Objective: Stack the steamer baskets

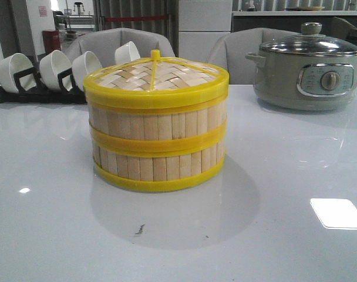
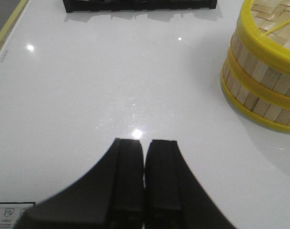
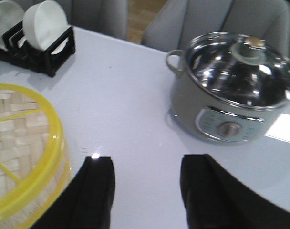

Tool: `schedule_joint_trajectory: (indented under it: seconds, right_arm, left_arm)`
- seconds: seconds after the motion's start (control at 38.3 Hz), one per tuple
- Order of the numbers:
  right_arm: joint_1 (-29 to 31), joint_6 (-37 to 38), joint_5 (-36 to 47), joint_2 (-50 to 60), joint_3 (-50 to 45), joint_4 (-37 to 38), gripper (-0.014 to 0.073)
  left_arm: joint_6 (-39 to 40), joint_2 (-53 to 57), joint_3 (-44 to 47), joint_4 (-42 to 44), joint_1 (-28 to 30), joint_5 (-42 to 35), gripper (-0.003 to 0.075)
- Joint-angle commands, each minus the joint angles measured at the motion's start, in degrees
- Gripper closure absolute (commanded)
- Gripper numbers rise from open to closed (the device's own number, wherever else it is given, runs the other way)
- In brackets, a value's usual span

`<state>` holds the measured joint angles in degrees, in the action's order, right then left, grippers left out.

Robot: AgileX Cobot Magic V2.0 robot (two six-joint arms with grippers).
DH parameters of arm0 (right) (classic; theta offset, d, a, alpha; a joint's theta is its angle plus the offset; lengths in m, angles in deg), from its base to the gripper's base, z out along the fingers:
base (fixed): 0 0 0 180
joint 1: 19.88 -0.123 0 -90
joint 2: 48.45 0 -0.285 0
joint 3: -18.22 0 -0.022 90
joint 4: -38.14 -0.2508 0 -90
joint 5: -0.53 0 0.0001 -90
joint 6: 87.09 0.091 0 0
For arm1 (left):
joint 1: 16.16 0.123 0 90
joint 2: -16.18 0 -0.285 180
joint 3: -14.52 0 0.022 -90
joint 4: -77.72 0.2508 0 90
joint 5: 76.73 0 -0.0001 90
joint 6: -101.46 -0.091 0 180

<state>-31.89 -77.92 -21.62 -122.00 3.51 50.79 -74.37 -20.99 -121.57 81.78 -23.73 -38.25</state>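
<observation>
Two steamer baskets stand stacked in the middle of the white table, the upper basket (image 1: 158,123) on the lower basket (image 1: 161,164). The woven yellow-rimmed lid (image 1: 155,79) with its small knob sits on top. Neither gripper shows in the front view. In the left wrist view my left gripper (image 2: 145,141) is shut and empty over bare table, apart from the stack (image 2: 259,81). In the right wrist view my right gripper (image 3: 147,162) is open and empty, with the lid (image 3: 21,143) close beside one finger.
A grey-green electric pot (image 1: 307,73) with a glass lid stands at the back right, also in the right wrist view (image 3: 231,90). A black rack of white bowls (image 1: 49,73) stands at the back left. Grey chairs are behind the table.
</observation>
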Motion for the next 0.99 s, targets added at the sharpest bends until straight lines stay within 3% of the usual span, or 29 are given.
schedule_joint_trajectory:
  seconds: [0.0,0.18,0.37,0.65,0.86,0.97]
  right_arm:
    - [4.7,-0.2,9.7,10.1,-6.4,0.4,0.0172]
    - [11.4,-0.2,13.0,26.6,-19.0,0.4,0.0172]
    - [13.4,-0.2,11.6,39.9,-28.5,0.0,0.0172]
    - [14.4,-0.2,12.5,48.3,-39.9,-4.7,0.0187]
    - [14.4,-0.2,17.9,48.5,-45.9,-4.9,0.0294]
    - [14.4,-0.2,18.3,48.6,-45.9,-4.9,0.0441]
  left_arm:
    - [0.4,-0.5,-1.5,0.0,0.1,-4.3,0.0633]
    - [0.4,-0.5,-1.5,0.0,0.1,-4.3,0.0633]
    - [0.4,-0.5,-1.5,0.0,0.1,-4.3,0.0633]
    - [0.4,-0.5,-1.5,0.0,0.1,-4.3,0.0633]
    - [0.4,-0.5,-1.5,0.0,0.1,-4.3,0.0633]
    - [0.4,-0.5,-1.5,0.0,0.1,-4.3,0.0633]
